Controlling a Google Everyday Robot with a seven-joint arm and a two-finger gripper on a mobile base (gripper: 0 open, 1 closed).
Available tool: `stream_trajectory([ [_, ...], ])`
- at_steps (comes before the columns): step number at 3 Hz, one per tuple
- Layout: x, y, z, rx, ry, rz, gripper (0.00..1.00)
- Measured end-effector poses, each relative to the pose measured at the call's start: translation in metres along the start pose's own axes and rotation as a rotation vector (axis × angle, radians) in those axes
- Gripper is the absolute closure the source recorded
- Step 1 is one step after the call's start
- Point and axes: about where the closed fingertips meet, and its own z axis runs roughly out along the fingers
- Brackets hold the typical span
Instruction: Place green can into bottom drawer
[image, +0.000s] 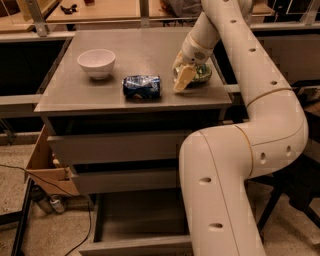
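Three grey-brown drawers sit stacked beneath a flat grey cabinet top (150, 47). The two shallower drawers (115, 147) show only their plain fronts, while the bottom drawer (131, 245) is pulled out toward the camera, with its box-like interior in view and nothing visible inside it.

On the cabinet top, a white bowl (96, 62) stands upright towards the left. A blue-and-white can (142, 86) lies on its side near the middle of the front edge. The green can (203, 73) is on the right part of the surface, near the right edge and well apart from the bowl.

The gripper (188, 78) is down at the green can, right against its left side and partly covering it. I cannot tell whether it is closed on the can or merely set around it. The can appears to rest on the surface.

The cream arm (235, 170) fills the right of the view, rising from a thick lower segment in front of the drawers and bending back over the cabinet's right edge.

An open cardboard box (46, 167) stands against the cabinet's left side on a pale speckled floor (45, 235), where a dark cable (15, 166) trails. Behind the cabinet stands a wooden table (100, 11).
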Motion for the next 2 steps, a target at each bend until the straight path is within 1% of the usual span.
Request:
stream_trajectory([
  [1, -0.001, 0.001, -0.002, 0.001, 0.000, 0.000, 0.49],
  [2, 0.008, 0.008, -0.046, 0.052, -0.001, 0.028, 0.77],
])
